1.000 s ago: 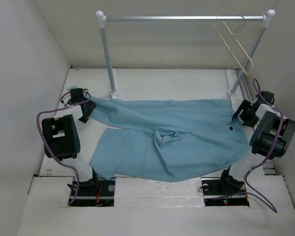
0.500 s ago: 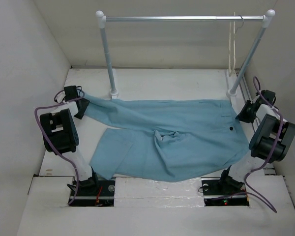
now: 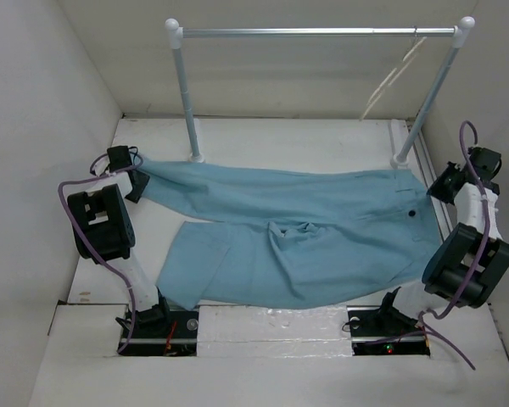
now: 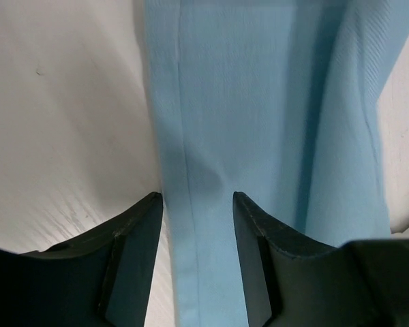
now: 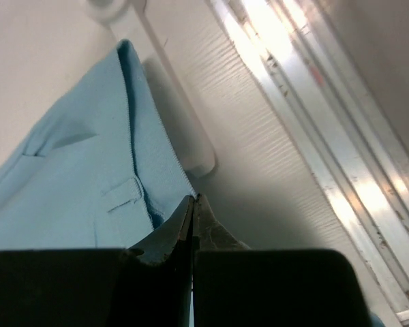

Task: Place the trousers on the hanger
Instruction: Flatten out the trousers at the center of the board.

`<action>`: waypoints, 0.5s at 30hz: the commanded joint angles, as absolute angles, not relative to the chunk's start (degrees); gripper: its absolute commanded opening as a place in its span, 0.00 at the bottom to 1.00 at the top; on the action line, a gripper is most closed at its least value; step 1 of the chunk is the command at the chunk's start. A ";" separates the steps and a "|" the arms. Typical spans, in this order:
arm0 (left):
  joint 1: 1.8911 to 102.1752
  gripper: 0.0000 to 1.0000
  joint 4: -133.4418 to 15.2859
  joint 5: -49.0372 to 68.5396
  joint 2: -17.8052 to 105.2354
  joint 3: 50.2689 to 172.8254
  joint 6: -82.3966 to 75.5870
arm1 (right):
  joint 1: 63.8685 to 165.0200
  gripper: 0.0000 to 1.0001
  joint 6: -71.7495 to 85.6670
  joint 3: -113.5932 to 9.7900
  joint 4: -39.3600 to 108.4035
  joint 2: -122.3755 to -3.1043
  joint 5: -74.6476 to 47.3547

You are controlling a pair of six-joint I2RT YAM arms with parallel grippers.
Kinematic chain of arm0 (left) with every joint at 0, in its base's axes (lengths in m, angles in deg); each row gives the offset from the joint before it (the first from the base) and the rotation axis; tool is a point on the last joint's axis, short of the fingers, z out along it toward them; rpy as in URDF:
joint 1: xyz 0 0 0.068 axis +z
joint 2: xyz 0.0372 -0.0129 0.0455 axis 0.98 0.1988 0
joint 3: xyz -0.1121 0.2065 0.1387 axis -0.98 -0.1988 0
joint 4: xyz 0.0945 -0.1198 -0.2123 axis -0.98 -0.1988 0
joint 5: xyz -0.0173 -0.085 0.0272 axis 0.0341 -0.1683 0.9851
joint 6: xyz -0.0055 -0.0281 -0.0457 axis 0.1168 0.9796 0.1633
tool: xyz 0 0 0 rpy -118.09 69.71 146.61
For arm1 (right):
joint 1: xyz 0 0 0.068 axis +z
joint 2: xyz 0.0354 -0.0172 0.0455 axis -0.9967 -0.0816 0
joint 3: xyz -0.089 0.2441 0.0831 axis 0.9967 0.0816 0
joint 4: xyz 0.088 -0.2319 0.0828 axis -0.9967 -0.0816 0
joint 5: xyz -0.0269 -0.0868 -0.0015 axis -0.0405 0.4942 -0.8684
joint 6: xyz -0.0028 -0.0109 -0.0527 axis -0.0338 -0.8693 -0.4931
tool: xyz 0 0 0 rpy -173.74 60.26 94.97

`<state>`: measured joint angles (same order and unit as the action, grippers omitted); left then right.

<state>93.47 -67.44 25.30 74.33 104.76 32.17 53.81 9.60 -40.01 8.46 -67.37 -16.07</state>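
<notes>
Trousers (image 3: pixel 305 229) are spread flat across the middle of the desk (image 3: pixel 263 140), waistband over by the right edge and the legs running toward the left edge. The far leg is pulled out pretty straight, while the near one lies wider with some rumpling around the crotch. The small dark button (image 3: pixel 413 214) faces up near the waistband.

Left fingers (image 3: pixel 136 180) are open over the end of that far leg near the left edge. On the wrist cam there's a fair gap between them, filled with blue cloth. Right fingers (image 5: pixel 193 208) are pressed right together, pinching the waistband edge by the right edge of the desk.

The hanger (image 3: pixel 387 85) hangs off the silver rail (image 3: pixel 318 32) up by the far right corner. It's tilted and looks blurry, well clear of the trousers.
</notes>
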 commanded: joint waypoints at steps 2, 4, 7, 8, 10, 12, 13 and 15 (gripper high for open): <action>95.06 0.44 -70.76 25.57 73.51 104.15 30.46 | 51.04 0.00 12.53 -43.94 10.16 -64.72 -8.92; 95.67 0.48 -71.63 25.31 73.78 104.42 29.67 | 50.43 0.00 13.24 -43.33 10.51 -64.54 -6.36; 95.67 0.50 -73.31 26.01 74.83 105.91 28.88 | 49.81 0.38 13.59 -42.97 15.05 -66.55 -9.85; 95.67 0.51 -73.40 26.27 75.18 106.26 28.79 | 49.81 0.57 12.55 -43.76 14.38 -67.95 -11.87; 95.67 0.51 -73.84 25.93 76.15 106.88 28.79 | 52.35 0.61 11.49 -47.44 10.61 -71.30 -13.74; 95.67 0.52 -74.36 25.40 77.55 108.37 28.52 | 55.24 0.61 10.95 -46.33 10.41 -70.26 -14.62; 95.67 0.51 -74.89 25.48 78.17 108.98 28.09 | 56.13 0.60 11.30 -42.66 12.60 -66.77 -14.71; 95.67 0.46 -76.21 26.45 79.83 110.48 27.82 | 57.80 0.57 12.97 -38.34 14.63 -62.45 -16.01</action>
<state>95.18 -71.42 25.61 76.62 108.94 29.37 55.23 12.13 -41.22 11.24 -69.21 -13.03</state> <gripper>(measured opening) 0.470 0.572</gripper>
